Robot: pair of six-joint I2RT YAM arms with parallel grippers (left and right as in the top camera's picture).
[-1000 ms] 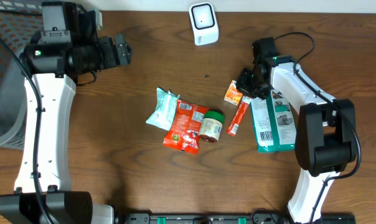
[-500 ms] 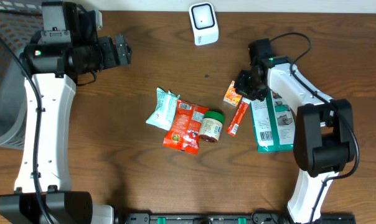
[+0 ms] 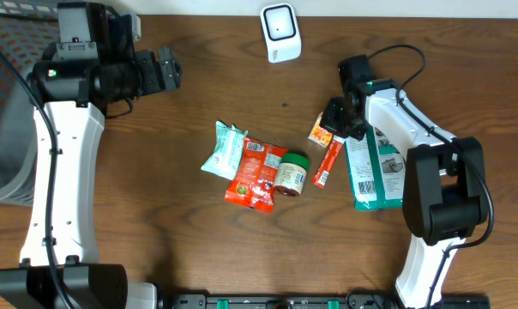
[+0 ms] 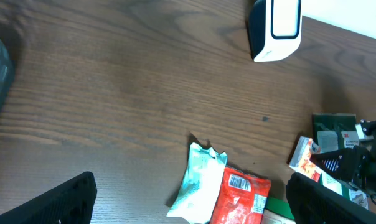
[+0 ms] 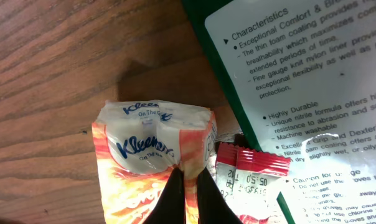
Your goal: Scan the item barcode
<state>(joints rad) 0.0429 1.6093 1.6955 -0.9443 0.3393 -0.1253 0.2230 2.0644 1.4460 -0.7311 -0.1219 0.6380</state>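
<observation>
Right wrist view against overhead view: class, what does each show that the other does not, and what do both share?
Only the right wrist: the Kleenex print on the tissue pack, the readable label text on the green pack, and the right gripper pinching the tissue pack's edge. Only the overhead: the scanner, jar, red bag and left gripper. Both: the tissue pack, green pack and red sachet.

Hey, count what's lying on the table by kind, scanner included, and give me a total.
Scanner: 1
Pouches: 2, mint pouch, red pouch
Jar: 1
Stick sachet: 1
Kleenex pack: 1
Glove pack: 1
Total: 7
</observation>
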